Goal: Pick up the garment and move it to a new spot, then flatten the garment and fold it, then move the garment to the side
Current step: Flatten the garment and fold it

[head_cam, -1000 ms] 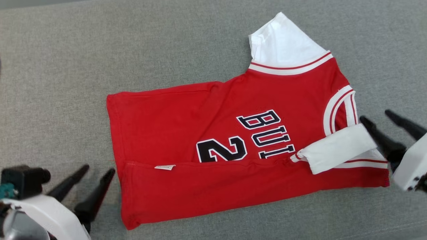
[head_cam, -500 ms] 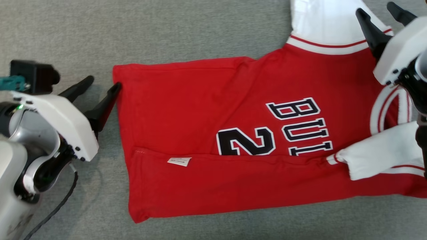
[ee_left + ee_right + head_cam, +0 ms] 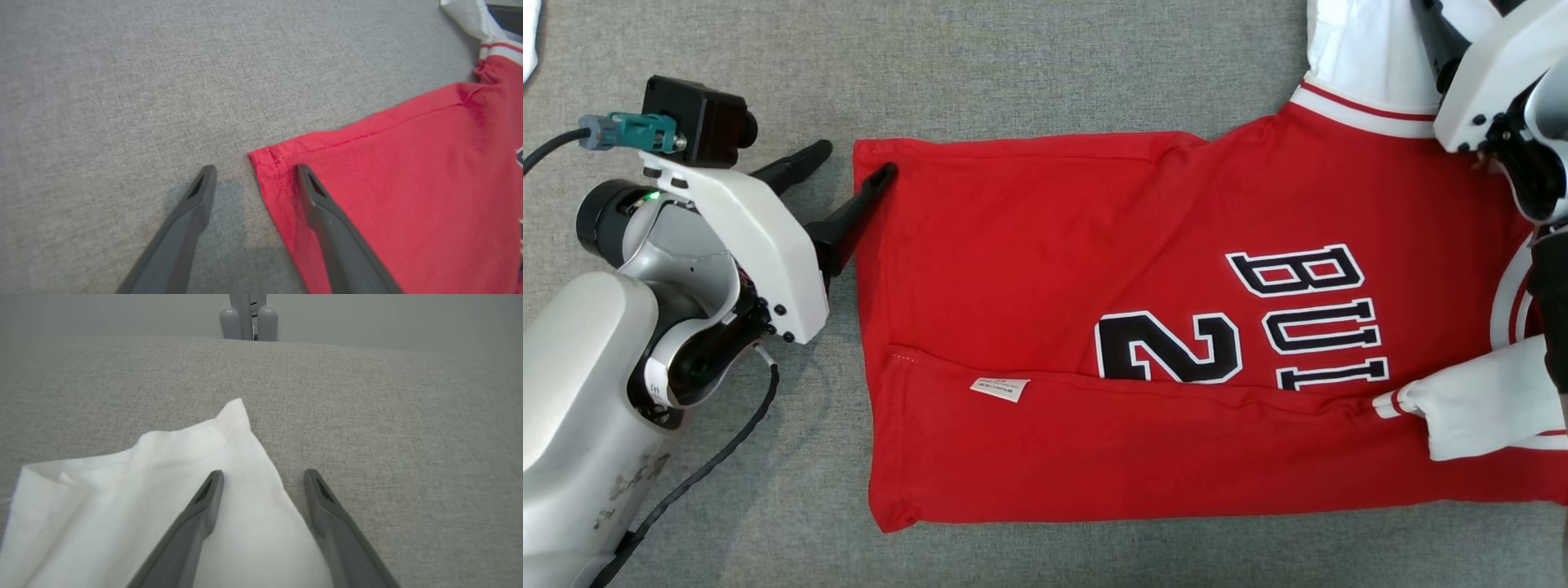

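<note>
The garment [image 3: 1054, 269] is a red jersey with white sleeves and black lettering. It lies flat on the grey surface, its near long edge folded over. My left gripper [image 3: 858, 158] is open at the far left hem corner, one finger over the red cloth [image 3: 408, 183] and the other over bare surface. In the left wrist view the left gripper [image 3: 255, 167] straddles that corner. My right gripper [image 3: 1462, 16] is at the top right over the white sleeve [image 3: 1364, 57]. In the right wrist view the right gripper [image 3: 263, 473] is open, straddling the edge of the white sleeve [image 3: 143, 498].
The grey fabric surface [image 3: 1054, 73] stretches all round the jersey. A black cable [image 3: 703, 474] trails by my left arm. A bit of white cloth [image 3: 529, 41] shows at the top left corner. A grey stand [image 3: 248, 316] rises beyond the far edge.
The head camera has shifted. My left gripper has moved up to the jersey's far left corner, and my right gripper has moved from the near folded sleeve to the far white sleeve. Both stayed open.
</note>
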Robot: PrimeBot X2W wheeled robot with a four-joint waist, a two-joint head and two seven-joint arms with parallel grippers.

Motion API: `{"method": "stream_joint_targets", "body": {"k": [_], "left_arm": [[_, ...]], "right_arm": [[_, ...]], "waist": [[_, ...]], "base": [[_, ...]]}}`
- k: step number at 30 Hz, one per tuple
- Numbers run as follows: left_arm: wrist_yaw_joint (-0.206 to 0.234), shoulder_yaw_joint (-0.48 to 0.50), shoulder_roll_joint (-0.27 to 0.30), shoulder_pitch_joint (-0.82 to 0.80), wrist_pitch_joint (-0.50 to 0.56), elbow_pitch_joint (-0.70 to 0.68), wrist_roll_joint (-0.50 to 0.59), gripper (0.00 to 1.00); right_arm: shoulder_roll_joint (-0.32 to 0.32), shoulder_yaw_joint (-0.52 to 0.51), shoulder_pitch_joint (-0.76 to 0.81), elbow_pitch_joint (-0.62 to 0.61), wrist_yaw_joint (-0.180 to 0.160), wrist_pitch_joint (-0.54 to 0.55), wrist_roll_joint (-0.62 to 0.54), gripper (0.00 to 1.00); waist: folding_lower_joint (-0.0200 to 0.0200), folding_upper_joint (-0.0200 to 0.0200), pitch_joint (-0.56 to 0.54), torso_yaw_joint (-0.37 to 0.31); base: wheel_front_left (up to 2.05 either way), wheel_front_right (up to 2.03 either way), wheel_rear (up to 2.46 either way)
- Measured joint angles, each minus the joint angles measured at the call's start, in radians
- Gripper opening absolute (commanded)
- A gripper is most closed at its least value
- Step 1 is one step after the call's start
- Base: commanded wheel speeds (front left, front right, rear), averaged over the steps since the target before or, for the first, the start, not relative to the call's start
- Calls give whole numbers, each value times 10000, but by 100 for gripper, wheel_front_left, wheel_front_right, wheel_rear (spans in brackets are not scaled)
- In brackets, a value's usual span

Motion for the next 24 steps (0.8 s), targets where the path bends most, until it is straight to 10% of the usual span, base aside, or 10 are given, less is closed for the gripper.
{"method": "stream_joint_targets", "body": {"k": [7,8,9,10,24], "left_arm": [[-324,-244,-109,-284,293,226,-75,99],[-380,-297,-107,-338,366,259,-71,51],[-454,-364,-105,-393,382,293,-69,22],[-570,-428,-113,-422,445,320,-75,0],[-660,25,86,-110,-272,577,-316,0]], "right_arm": [[290,125,-593,1085,-4,-652,-58,100],[349,186,-656,1223,-8,-736,8,84],[387,259,-708,1312,-13,-813,92,27],[426,322,-742,1390,-13,-928,176,0],[58,932,-861,1668,0,-2696,1586,0]], "waist": [[0,0,73,-4],[0,0,69,-17],[0,0,64,-32],[0,0,56,-51],[0,0,-538,-567]], "base": [[0,0,0],[0,0,0],[0,0,0],[0,0,0],[0,0,0]]}}
